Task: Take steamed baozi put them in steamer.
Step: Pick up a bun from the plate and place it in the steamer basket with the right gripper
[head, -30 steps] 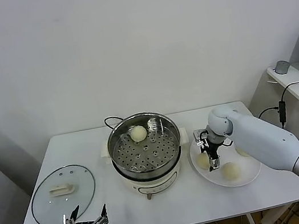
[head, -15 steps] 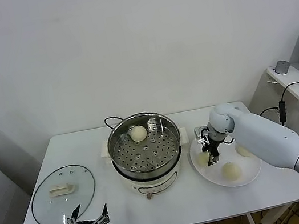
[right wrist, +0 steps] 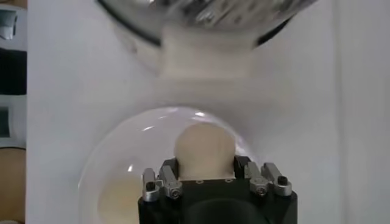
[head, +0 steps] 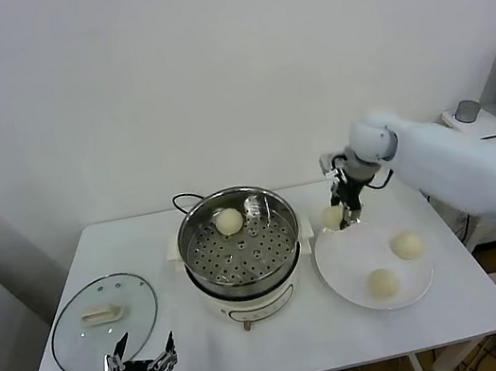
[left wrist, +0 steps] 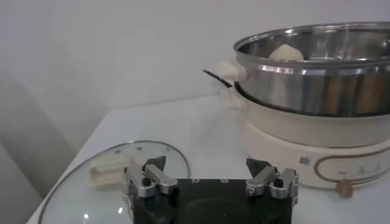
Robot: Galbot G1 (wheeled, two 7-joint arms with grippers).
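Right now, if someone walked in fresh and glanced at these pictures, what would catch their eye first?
The right gripper holds one baozi lifted above the white plate's far edge, between plate and steamer. Two more buns lie on the plate, and one sits at the back of the steamer's tray. The glass lid lies on the table's left, with the open left gripper parked at the front edge.

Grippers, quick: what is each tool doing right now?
Left tool: open, empty, parked low beside the glass lid.
Right tool: shut on a baozi, lifted above the white plate.
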